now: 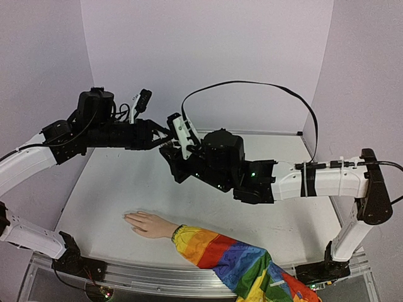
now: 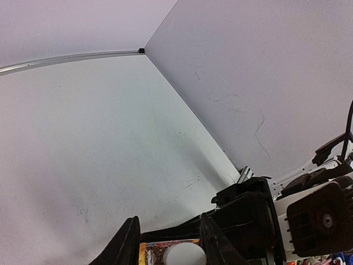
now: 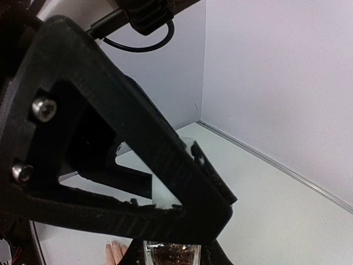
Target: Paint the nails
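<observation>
The pale mannequin hand (image 1: 146, 223) lies palm down on the table, with its rainbow sleeve (image 1: 233, 258) running to the near right. Its nails (image 1: 128, 217) are barely distinguishable from the skin. Two fingertips (image 3: 113, 253) show in the right wrist view. Both grippers meet in mid-air above the table's middle. My right gripper (image 1: 176, 143) is shut on a small clear bottle (image 3: 171, 255) of brown glitter polish. My left gripper (image 1: 165, 133) (image 2: 168, 232) is closed round the bottle's whitish cap (image 2: 185, 255). One of its fingers (image 3: 138, 138) blocks most of the right wrist view.
White walls stand on the left, back and right, with a corner seam (image 2: 142, 51) at the far end. A black cable (image 1: 252, 85) arcs above the right arm. The right arm's wrist body (image 2: 309, 221) sits close beside my left gripper.
</observation>
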Robot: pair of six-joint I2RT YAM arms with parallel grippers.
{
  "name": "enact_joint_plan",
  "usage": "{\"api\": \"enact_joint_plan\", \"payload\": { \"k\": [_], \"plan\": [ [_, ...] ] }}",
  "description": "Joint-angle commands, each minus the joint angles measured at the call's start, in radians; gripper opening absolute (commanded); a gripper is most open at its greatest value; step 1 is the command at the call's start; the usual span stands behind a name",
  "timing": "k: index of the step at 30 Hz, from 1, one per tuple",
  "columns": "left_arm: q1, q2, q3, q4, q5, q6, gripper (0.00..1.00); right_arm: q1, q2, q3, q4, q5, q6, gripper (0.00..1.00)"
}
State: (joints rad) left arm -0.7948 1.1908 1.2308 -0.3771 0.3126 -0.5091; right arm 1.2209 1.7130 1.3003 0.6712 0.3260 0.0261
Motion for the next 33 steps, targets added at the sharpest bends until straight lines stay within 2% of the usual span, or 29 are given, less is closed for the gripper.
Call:
{"api": "enact_joint_plan", "payload": {
  "k": [1,7,10,16,17,19,22,26,27,29,31,33],
  "plan": [
    [0.003,-0.003,0.04,0.056,-0.006,0.008,0.34,0.009,0.008,0.064,0.059,0.043,-0.013,0.0],
    [0.003,-0.028,0.023,0.059,-0.034,0.027,0.3,0.009,0.022,0.064,0.053,0.074,-0.014,0.0],
    [0.003,-0.029,0.022,0.06,-0.036,0.033,0.36,0.008,0.031,0.064,0.054,0.074,-0.013,0.0],
    [0.003,-0.023,0.022,0.064,-0.029,0.028,0.41,0.01,0.041,0.073,0.053,0.066,-0.018,0.0],
    [0.003,-0.025,0.022,0.065,-0.031,0.026,0.39,0.008,0.041,0.078,0.052,0.065,-0.018,0.0],
    [0.003,-0.03,0.017,0.07,-0.034,0.029,0.25,0.008,0.036,0.073,0.05,0.058,-0.018,0.0],
    [0.003,-0.025,0.017,0.073,-0.02,0.03,0.12,0.009,0.041,0.077,0.052,0.061,-0.016,0.0],
    [0.003,0.005,0.008,0.091,0.068,0.028,0.0,0.008,0.031,0.073,0.076,0.025,0.005,0.0],
    [0.003,0.013,0.009,0.097,0.109,0.04,0.0,0.006,0.025,0.068,0.086,0.011,0.007,0.0],
    [0.003,0.029,0.009,0.125,0.232,0.088,0.0,-0.01,0.004,0.063,0.093,-0.07,0.015,0.0],
    [0.001,0.034,-0.018,0.189,0.41,0.159,0.0,-0.045,-0.047,0.026,0.128,-0.256,0.028,0.0],
    [0.0,0.039,-0.038,0.251,0.646,0.222,0.0,-0.124,-0.097,-0.034,0.211,-0.691,0.071,0.0]
  ]
}}
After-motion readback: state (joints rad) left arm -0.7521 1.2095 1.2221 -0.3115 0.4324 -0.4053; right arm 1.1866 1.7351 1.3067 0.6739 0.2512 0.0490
